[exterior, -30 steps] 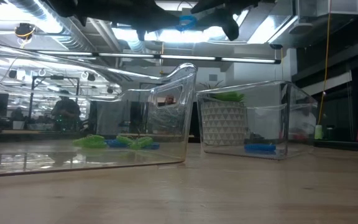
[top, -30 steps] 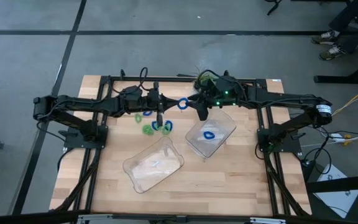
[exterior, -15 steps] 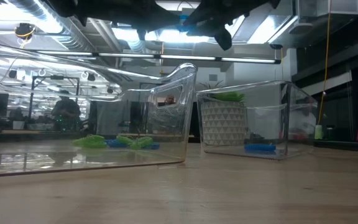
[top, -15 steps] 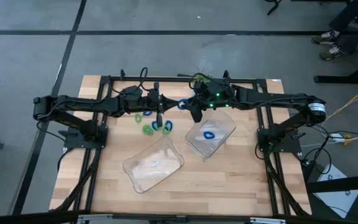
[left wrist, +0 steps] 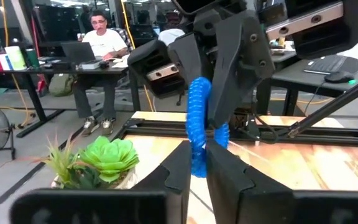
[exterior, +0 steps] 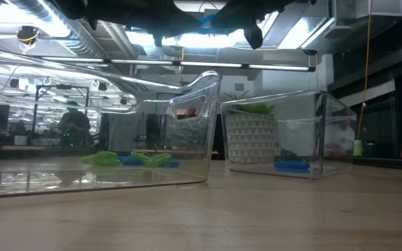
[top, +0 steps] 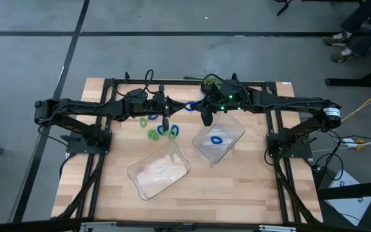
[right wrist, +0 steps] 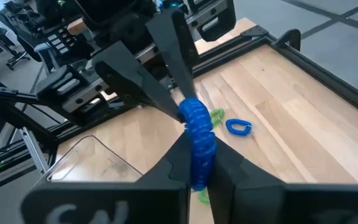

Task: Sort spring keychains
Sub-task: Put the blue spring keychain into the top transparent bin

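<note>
Nearest to the low camera stand two clear trays on the wooden table (top: pixel 237 180): the left tray (top: pixel 160 169) holds no visible keychain, and the right tray (top: pixel 218 140) has one blue spring keychain (top: pixel 216 139) lying on its floor. In the low view this keychain (exterior: pixel 292 165) shows as a blue strip behind the clear wall of the right tray (exterior: pixel 285 132).

Farther back on the table lies a small heap of loose keychains (top: pixel 163 131), some green and some blue, just beside the left arm's wrist. In the right wrist view two of them, a blue loop (right wrist: pixel 239 127) and a green piece (right wrist: pixel 215 114), rest on the wood.

Above the heap, high over the table, the two arms meet. Both grippers have their fingers closed on the same blue coiled keychain (top: pixel 190 107). The left gripper (left wrist: pixel 197 163) pinches the lower end of the coil (left wrist: pixel 198 124), and the right gripper (right wrist: pixel 199 173) pinches it (right wrist: pixel 196 134) from the opposite side. In the high view the left gripper (top: pixel 174 107) and the right gripper (top: pixel 198 107) face one another, with the coil between them.

Behind them, at the far edge of the table, stands a green potted plant (left wrist: pixel 98 160). Beyond the table a person (left wrist: pixel 104 40) sits at a desk with a laptop.
</note>
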Motion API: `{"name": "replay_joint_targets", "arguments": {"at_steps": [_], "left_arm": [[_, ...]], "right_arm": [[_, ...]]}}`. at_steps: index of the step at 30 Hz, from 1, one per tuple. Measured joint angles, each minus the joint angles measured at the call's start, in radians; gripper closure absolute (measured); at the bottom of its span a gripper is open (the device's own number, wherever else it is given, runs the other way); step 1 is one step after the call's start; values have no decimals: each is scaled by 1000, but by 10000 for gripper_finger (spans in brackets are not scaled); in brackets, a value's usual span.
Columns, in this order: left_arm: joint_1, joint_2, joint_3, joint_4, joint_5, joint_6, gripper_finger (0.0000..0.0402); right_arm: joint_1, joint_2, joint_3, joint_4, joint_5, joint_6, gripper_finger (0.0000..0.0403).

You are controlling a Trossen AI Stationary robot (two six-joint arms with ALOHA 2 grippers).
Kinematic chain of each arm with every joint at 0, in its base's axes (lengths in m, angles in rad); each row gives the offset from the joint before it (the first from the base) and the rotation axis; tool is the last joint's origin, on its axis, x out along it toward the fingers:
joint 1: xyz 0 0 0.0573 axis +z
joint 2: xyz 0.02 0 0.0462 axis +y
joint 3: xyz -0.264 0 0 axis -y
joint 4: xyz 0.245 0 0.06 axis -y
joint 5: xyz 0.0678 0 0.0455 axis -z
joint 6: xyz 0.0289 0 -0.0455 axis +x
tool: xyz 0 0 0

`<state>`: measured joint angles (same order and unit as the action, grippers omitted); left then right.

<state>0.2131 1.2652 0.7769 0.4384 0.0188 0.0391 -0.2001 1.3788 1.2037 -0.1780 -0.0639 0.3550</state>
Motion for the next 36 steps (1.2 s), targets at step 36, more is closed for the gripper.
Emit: {"name": "replay_joint_targets", "arguments": {"at_steps": [36], "left_arm": [[27,0,0,-231,-44,-240,214]], "right_arm": [[55,-92,0,-525,-281,-17,374]]}}
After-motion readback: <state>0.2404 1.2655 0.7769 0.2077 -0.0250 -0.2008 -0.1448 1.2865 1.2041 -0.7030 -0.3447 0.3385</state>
